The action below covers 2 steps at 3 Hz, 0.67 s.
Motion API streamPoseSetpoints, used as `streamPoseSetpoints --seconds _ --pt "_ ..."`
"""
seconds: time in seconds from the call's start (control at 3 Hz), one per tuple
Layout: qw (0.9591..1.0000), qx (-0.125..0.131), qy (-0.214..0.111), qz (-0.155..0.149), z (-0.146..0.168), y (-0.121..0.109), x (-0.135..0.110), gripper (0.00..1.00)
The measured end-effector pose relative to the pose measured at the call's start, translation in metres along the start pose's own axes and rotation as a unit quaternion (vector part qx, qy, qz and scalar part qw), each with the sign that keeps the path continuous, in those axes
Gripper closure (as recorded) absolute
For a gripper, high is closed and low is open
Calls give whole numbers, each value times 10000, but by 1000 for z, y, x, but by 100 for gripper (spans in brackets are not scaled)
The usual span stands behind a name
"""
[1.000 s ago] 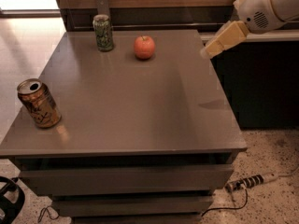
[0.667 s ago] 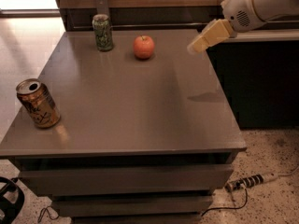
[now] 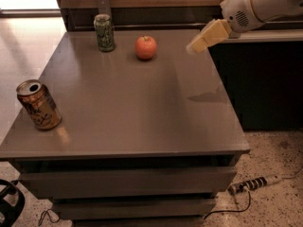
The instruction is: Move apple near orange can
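Orange can (image 3: 39,104) stands close to the table's (image 3: 142,112) front-left edge. Bare tabletop separates it from the apple (image 3: 146,47), well apart at far centre, with the green can (image 3: 104,32) near its left. Gripper (image 3: 195,45) hovers above the far right edge, right of the apple; open or closed cannot be told.

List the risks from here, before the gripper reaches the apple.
The apple is round; a glancing touch from the gripper, hovering to its right, may roll it.
The green can stands just left of the apple and might be toppled.
The orange can stands near the table's front-left edge; a nudge while placing might knock it off.
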<state>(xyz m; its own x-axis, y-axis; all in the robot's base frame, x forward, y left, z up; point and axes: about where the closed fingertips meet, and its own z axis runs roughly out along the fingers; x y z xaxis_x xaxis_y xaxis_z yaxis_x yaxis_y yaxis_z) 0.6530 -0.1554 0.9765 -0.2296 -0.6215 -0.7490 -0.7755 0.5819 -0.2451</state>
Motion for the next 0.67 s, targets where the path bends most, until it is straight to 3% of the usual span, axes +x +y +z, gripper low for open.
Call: streamPoseSetpoints --seconds 0.67 --pt "9991 -74 -389 124 54 -29 -10 0"
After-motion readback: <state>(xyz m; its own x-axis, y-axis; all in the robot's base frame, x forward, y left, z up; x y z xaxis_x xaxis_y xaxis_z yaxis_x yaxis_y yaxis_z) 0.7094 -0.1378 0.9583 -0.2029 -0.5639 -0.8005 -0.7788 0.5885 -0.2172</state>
